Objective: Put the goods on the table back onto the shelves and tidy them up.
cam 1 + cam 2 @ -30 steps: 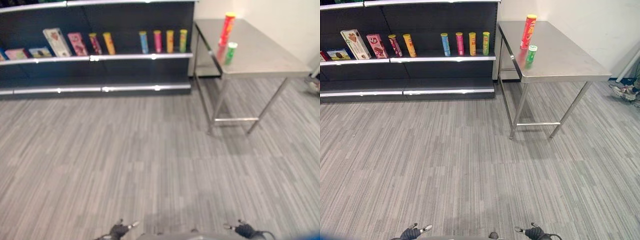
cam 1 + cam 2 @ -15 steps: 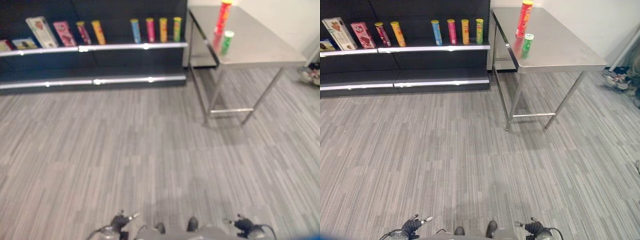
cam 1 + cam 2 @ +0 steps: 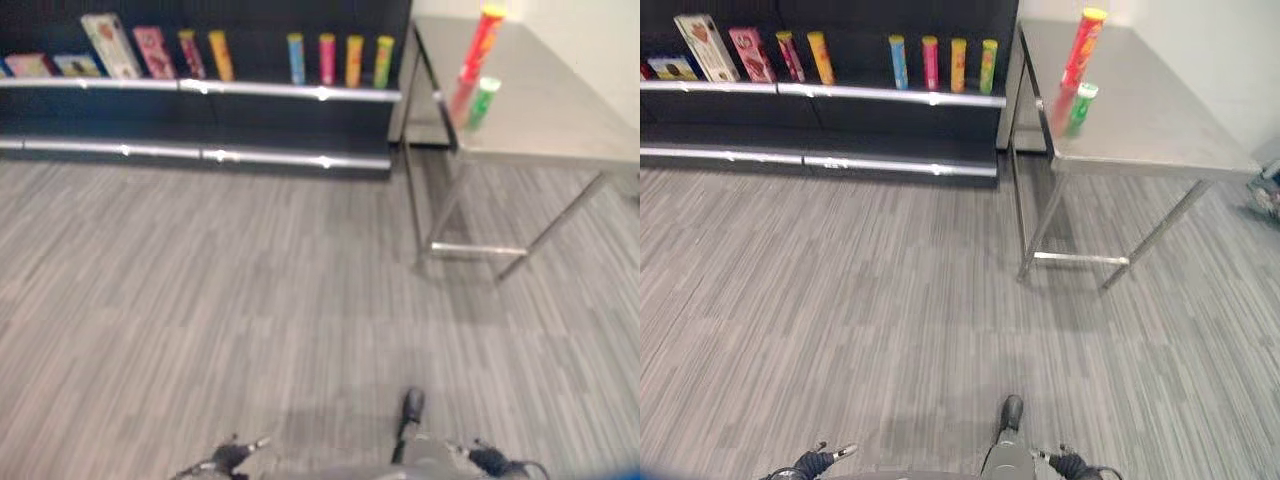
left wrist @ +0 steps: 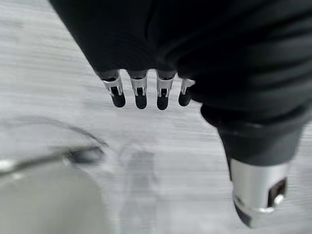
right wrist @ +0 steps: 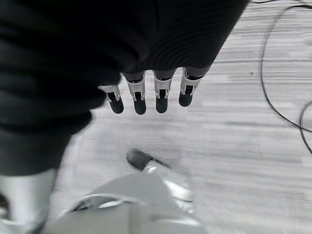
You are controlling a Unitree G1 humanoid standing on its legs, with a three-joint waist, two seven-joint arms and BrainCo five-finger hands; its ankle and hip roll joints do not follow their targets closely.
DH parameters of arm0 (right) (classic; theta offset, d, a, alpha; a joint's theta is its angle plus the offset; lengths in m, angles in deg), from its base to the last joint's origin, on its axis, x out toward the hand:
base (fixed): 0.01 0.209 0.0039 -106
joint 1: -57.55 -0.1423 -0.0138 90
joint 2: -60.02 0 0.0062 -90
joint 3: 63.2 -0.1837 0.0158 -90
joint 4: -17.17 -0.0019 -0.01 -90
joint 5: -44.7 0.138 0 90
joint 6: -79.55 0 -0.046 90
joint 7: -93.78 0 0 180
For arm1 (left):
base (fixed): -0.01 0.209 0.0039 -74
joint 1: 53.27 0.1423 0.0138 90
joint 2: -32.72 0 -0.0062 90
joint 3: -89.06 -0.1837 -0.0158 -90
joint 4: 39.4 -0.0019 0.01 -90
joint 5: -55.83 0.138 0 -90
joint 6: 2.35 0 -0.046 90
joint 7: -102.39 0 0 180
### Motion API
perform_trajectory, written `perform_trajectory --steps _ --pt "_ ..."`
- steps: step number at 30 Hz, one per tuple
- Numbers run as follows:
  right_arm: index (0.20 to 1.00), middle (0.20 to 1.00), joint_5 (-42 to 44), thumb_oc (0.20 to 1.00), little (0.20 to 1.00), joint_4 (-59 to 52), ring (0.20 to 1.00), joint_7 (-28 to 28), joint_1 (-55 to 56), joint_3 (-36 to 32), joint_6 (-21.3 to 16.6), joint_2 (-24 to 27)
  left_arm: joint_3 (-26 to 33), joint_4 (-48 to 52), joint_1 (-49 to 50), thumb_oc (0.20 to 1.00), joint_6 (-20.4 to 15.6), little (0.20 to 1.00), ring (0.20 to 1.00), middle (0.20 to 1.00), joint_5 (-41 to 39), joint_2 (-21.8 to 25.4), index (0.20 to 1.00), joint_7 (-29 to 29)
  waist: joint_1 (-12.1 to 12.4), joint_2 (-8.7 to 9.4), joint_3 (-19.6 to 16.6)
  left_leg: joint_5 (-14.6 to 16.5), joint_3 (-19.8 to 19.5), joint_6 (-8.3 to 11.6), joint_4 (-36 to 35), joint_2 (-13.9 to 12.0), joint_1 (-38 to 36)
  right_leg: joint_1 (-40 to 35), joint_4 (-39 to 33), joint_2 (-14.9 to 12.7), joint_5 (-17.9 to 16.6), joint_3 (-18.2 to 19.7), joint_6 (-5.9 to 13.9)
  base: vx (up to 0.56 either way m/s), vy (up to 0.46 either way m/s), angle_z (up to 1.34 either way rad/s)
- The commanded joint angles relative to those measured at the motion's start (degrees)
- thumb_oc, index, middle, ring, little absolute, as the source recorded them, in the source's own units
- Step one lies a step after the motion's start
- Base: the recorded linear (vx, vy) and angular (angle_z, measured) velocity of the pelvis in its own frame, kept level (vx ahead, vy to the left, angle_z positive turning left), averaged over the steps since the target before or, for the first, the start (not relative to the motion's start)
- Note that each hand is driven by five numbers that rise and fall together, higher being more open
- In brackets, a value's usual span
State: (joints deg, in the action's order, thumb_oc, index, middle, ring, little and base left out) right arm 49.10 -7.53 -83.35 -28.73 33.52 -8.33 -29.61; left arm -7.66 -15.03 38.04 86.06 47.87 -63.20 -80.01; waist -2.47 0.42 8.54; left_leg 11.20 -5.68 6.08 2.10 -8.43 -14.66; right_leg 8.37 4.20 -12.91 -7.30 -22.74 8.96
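Step in hand, by my judgement: approach. I stand well back on the grey striped plank floor (image 3: 840, 300), nothing picked up yet.

Goods to move: a tall red cylindrical canister with a yellow lid (image 3: 1082, 48) stands upright on the bare steel-topped table with thin metal legs (image 3: 1160, 130), off to my front right. Just beside it, nearer me, a shorter green cylindrical can with a white lid (image 3: 1079, 108), also upright. Both sit near the table's shelf-side edge.

Destination: the dark shelving unit with silver-edged boards (image 3: 880, 95), just beside the table. It already carries a row of upright coloured tubes (image 3: 940, 63) and, further left, some boxes (image 3: 700, 45).

My left hand (image 4: 141, 92) hangs low at my side, fingers straight and relaxed, holding nothing. My right hand (image 5: 148, 95) likewise, fingers extended over bare floor, empty.

Next move, as I judge it: close on the table until the two cans come within reach, then raise a hand to the nearer green one.
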Motion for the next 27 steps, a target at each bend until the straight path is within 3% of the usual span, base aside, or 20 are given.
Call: perform_trajectory --steps 1,2,3,4,6,9,11,12,14,16,19,20,23,27 --pt "1.000 1.000 0.9 1.000 1.000 -0.2 1.000 0.6 -1.3 1.1 0.0 -0.8 -0.8 3.9 -1.9 1.000 -1.1 1.000 1.000 1.000 -4.2 3.4 1.000 -0.2 -0.3 2.38 0.0 -11.4 4.8 3.51 19.8 4.6 0.4 2.7 -4.2 2.1 -5.4 2.4 0.72 0.29 -0.118 0.33" --pt "1.000 1.000 0.9 1.000 1.000 -0.2 1.000 0.6 -1.3 1.2 0.0 -0.8 -0.8 3.9 -1.9 1.000 -1.1 1.000 1.000 1.000 -4.2 3.5 1.000 -0.2 -0.5 2.66 -0.2 -11.5 4.5 3.46 19.9 4.9 0.8 2.9 -4.2 1.7 -5.4 2.3 0.75 0.34 -0.247 0.28" --pt "1.000 1.000 2.4 1.000 1.000 -0.5 1.000 1.4 -2.2 1.6 0.0 -0.3 -1.6 5.1 -2.4 1.000 -0.8 1.000 1.000 1.000 -4.1 4.1 1.000 -0.1 0.6 3.70 0.8 -16.2 7.2 2.78 35.9 2.9 10.5 -1.2 -6.8 4.2 -2.4 3.1 -2.37 0.35 -0.258 0.21" --pt "1.000 1.000 2.8 1.000 1.000 -0.8 1.000 1.6 -2.8 2.0 -0.2 0.0 -1.6 5.1 -2.5 1.000 -0.8 1.000 1.000 1.000 -4.4 4.5 1.000 -0.2 0.8 4.39 1.0 -15.5 9.0 1.36 40.8 2.2 13.7 -2.8 -7.9 5.0 -1.0 3.3 -3.45 0.48 -0.319 -0.03" --pt "1.000 1.000 4.0 1.000 1.000 -1.4 1.000 1.9 -4.0 2.3 -0.2 0.2 -0.9 5.1 -2.8 1.000 -0.6 1.000 1.000 1.000 -6.0 4.6 1.000 -0.7 2.3 4.93 2.1 -11.8 12.3 -0.72 42.8 0.3 19.7 -6.7 -8.9 6.6 1.9 4.4 -4.43 0.41 -0.152 -0.36" --pt "1.000 1.000 5.1 1.000 1.000 -2.9 1.000 2.2 -4.9 3.0 -0.9 -0.1 -0.5 5.0 -2.9 1.000 -0.8 1.000 1.000 1.000 -6.7 4.8 1.000 -1.4 3.9 5.46 3.0 -8.6 16.1 -2.28 31.6 -1.5 24.9 -9.9 -8.8 7.5 5.0 6.0 -4.38 0.39 0.024 -0.10" --pt "1.000 1.000 4.2 1.000 1.000 -3.4 1.000 2.1 -5.2 3.7 -0.7 -0.1 -0.4 5.8 -2.4 1.000 -0.7 1.000 1.000 1.000 -6.5 5.0 1.000 -1.6 5.3 5.26 3.0 -10.0 16.2 -2.33 19.5 -1.3 26.9 -12.2 -8.8 8.1 6.8 6.8 -4.15 0.37 0.170 -0.30" --pt "1.000 1.000 3.7 1.000 1.000 -3.6 1.000 2.2 -5.1 4.1 -0.7 -0.2 -0.3 5.5 -2.3 1.000 -0.7 1.000 1.000 1.000 -6.4 5.2 1.000 -1.7 5.7 4.90 2.9 -11.7 15.5 -1.86 13.7 -0.9 26.4 -13.1 -8.8 8.5 7.5 7.2 -3.95 0.38 0.216 -0.36" --pt "1.000 1.000 2.9 1.000 1.000 -3.4 1.000 2.2 -5.3 4.7 -1.0 -0.4 -0.1 5.5 -1.9 1.000 -1.0 1.000 1.000 1.000 -6.5 5.3 1.000 -1.9 7.2 3.69 2.9 -18.7 12.0 -0.04 3.3 -0.1 27.2 -16.0 -8.9 10.1 9.2 8.0 -3.94 0.45 0.248 -0.31" --pt "1.000 1.000 2.0 1.000 1.000 -2.6 1.000 2.1 -5.1 5.0 -1.0 -0.7 0.2 4.3 -1.9 1.000 -1.0 1.000 1.000 1.000 -6.5 5.5 1.000 -1.8 8.5 2.97 2.7 -21.6 9.3 1.33 -3.3 0.3 28.6 -18.1 -8.1 11.2 11.4 9.5 -4.02 0.45 0.262 -0.30" --pt "1.000 1.000 0.9 1.000 1.000 -1.1 1.000 1.9 -4.8 4.8 -1.1 -1.3 0.8 2.8 -1.2 1.000 -0.8 1.000 1.000 1.000 -6.3 5.4 1.000 -1.5 9.2 2.58 1.8 -23.9 10.2 1.54 -6.8 0.0 26.9 -20.3 -6.1 11.5 13.3 10.8 -3.43 0.39 0.272 -0.86" --pt "1.000 1.000 0.5 1.000 1.000 -0.4 1.000 1.7 -4.8 4.5 -1.0 -1.6 1.2 2.1 -1.2 1.000 -0.7 1.000 1.000 1.000 -6.2 5.5 1.000 -1.3 9.4 2.73 1.2 -23.3 10.9 0.94 -7.1 0.2 25.9 -20.0 -4.0 10.5 13.3 11.0 -2.71 0.40 0.353 -0.51" --pt "1.000 1.000 -0.1 1.000 1.000 0.2 1.000 1.1 -4.0 4.2 -0.7 -2.5 2.0 1.7 -0.8 1.000 -0.5 1.000 1.000 1.000 -5.9 6.8 1.000 -1.4 9.3 3.48 0.7 -21.2 13.5 -1.97 -6.4 2.0 22.0 -15.2 11.2 6.2 9.1 10.5 0.38 0.28 0.317 -0.55" --pt "1.000 1.000 0.0 1.000 1.000 -0.1 1.000 1.2 -3.7 3.4 -0.4 -2.4 1.8 1.7 -0.9 1.000 -0.2 1.000 1.000 1.000 -5.2 7.6 1.000 -1.3 6.8 1.45 1.8 -17.4 14.8 -5.79 -7.1 4.1 16.5 -5.2 33.5 2.0 0.2 9.9 1.35 0.22 0.358 0.02"
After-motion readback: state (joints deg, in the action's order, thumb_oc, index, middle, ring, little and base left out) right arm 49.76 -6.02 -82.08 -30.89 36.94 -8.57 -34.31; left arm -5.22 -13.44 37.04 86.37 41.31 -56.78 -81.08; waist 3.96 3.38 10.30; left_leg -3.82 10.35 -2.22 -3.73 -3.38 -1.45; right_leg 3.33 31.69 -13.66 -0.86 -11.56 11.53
